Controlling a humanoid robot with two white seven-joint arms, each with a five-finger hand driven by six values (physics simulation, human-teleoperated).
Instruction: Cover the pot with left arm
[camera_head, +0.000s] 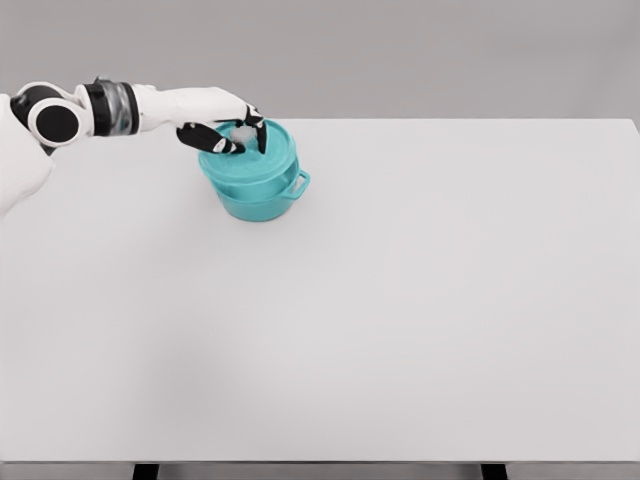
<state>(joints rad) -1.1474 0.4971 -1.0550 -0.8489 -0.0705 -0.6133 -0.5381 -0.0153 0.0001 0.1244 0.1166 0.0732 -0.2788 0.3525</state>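
Lid (262, 160) apparently under left hand (228, 128)

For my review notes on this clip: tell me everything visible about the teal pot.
The pot is a round, teal, matte-looking vessel with a loop handle on its right side, standing upright on the white table near the far left. A matching teal lid is held above it, not yet seated. The left hand reaches over it, its dark fingers around the pale knob.

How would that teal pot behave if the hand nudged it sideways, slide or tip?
Probably slide: the pot looks squat and broad-based on the smooth table. It looks rigid, so no flexing. The lid, with the left robot hand on its knob, might shift as it is not yet seated.
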